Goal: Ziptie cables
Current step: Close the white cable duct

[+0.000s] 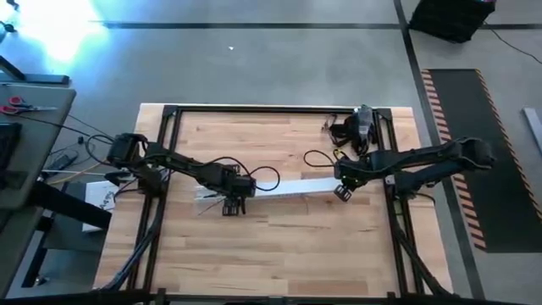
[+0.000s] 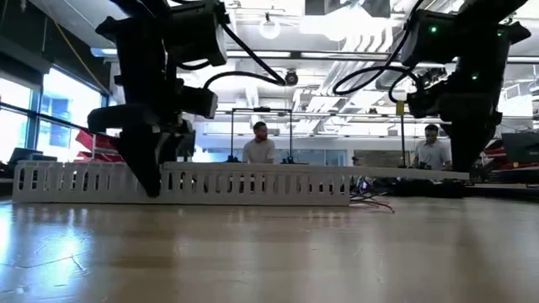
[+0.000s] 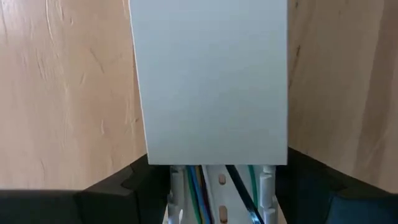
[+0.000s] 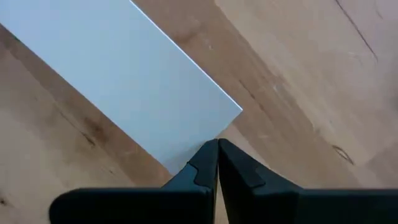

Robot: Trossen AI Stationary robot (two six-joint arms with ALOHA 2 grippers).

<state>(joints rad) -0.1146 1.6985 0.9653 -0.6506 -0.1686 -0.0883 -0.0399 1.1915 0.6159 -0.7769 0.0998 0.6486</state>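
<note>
Our right gripper (image 4: 217, 163) is pinched tight on the corner of the flat white cover strip (image 4: 118, 81), its two dark fingers meeting with no gap in the right wrist view. The high view puts it at the strip's right end, right of the table's middle, and the low view shows that end of the strip (image 2: 404, 173) lifted clear of the wood and sloping slightly down away from the channel.

Our left gripper (image 1: 233, 201) is at the other end, straddling the slotted white channel (image 2: 181, 183) with a finger on either side of it. We cannot tell whether those fingers are pressing the channel walls or merely bracketing them.

The cables (image 3: 208, 186), green, blue and dark strands, lie inside the channel, showing just where the cover's near edge (image 3: 211, 81) stops short between our left fingers. A few loose strands, red among them, trail out of the channel's open end onto the wooden table (image 1: 279, 254) in the low view.

No zip tie can be made out. We judge the step in hand to be handling the cover over the channelled cables, not tying. The next move calls for keeping the pinch firm on that thin corner while the left holds the channel steady, so the strip travels square to the channel.
</note>
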